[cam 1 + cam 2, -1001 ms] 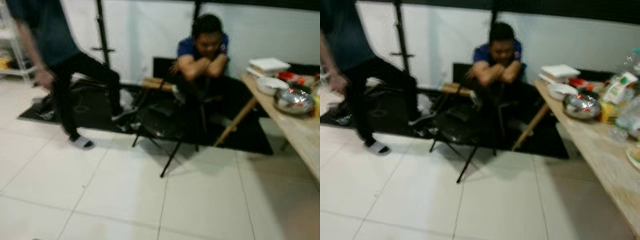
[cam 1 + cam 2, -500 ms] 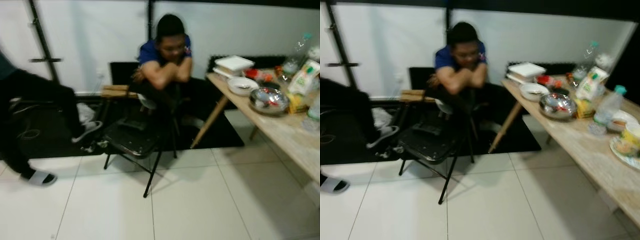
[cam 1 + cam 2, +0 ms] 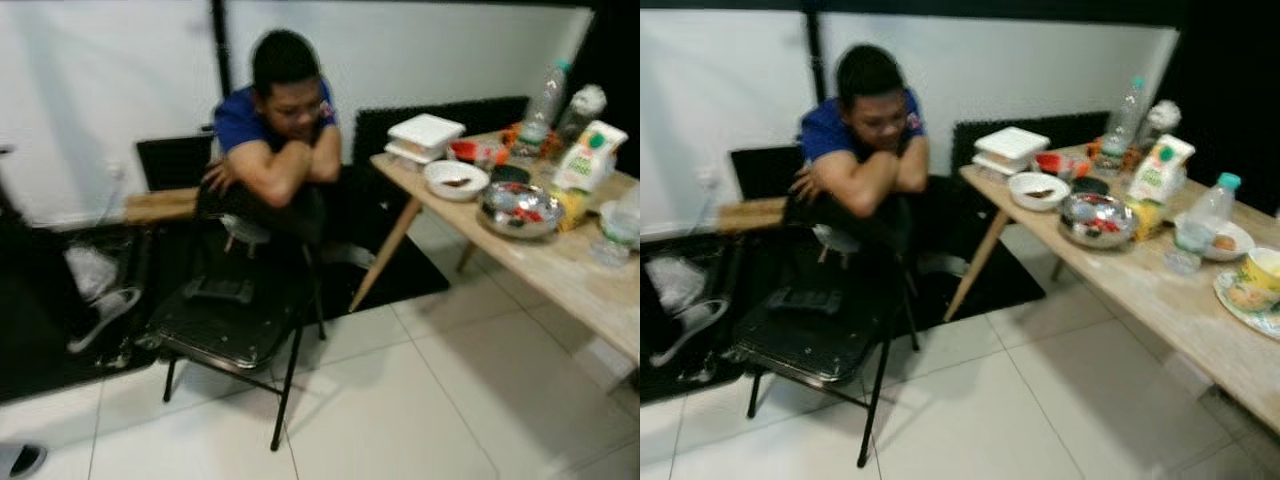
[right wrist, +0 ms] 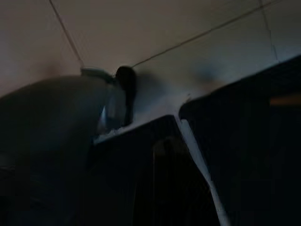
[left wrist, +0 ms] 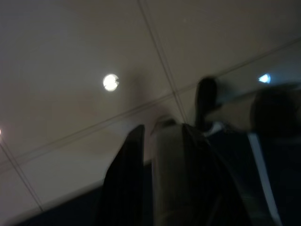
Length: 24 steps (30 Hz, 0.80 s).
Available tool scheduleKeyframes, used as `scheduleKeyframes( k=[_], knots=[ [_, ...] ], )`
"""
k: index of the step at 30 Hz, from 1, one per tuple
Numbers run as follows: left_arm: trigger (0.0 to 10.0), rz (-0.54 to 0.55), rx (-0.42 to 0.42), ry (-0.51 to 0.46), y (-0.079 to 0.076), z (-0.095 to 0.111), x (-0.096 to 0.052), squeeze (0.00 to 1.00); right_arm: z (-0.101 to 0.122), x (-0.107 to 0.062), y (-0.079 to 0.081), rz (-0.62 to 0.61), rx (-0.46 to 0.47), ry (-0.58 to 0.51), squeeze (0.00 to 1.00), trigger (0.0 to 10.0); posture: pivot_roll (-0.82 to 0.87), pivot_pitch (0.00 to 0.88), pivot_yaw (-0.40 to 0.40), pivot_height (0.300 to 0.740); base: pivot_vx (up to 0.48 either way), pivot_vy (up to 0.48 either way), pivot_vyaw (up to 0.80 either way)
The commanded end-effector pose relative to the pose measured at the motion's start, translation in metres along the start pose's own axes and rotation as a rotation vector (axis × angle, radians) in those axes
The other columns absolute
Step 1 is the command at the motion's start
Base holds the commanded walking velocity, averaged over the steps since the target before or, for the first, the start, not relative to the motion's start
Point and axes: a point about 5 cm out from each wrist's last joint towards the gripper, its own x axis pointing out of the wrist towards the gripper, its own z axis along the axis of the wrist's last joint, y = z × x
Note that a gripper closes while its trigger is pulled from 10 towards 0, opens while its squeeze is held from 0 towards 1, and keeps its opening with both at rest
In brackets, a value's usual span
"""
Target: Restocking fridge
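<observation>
I stand in a home dining area: white tiled floor (image 3: 1060,400), wooden worktop (image 3: 1160,300) crowded with food, folding chair (image 3: 820,330), seated person (image 3: 865,140).

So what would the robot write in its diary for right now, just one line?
phase: walking, turning | ahead: wooden table with steel bowl, carton, bottles | person behind folding chair | grippers: idle

The left gripper (image 5: 157,155) hangs low over the floor and its camera looks down along its two black fingers (image 5: 124,174). The fingers stand a little apart, and a pale grey shape, too blurred to name, lies between them. The right gripper hangs low as well. Its picture is very dark, and I cannot tell how its fingers stand or what is near them.
</observation>
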Motion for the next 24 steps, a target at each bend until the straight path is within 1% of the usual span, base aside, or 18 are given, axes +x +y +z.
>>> scheduleKeyframes(
  k=[1, 24],
  knots=[
    [10.0, 0.012, -0.009, 0.034, 0.0022, -0.0135, -0.0033, 0.0, 0.0055, 0.0005, 0.0004, 0.0, -0.002, -0.014, 0.0, 10.0, -0.07, 0.0, 0.016, 0.74, 0.0, 0.0, -0.77],
    [10.0, 0.012, -0.006, 0.03, 0.0029, -0.0129, -0.0035, 0.0, 0.0075, 0.001, 0.0028, 0.011, 0.002, -0.026, 0.0, 10.0, -0.07, 0.0, 0.019, 0.74, 0.0, 0.0, -0.77]
  ],
)
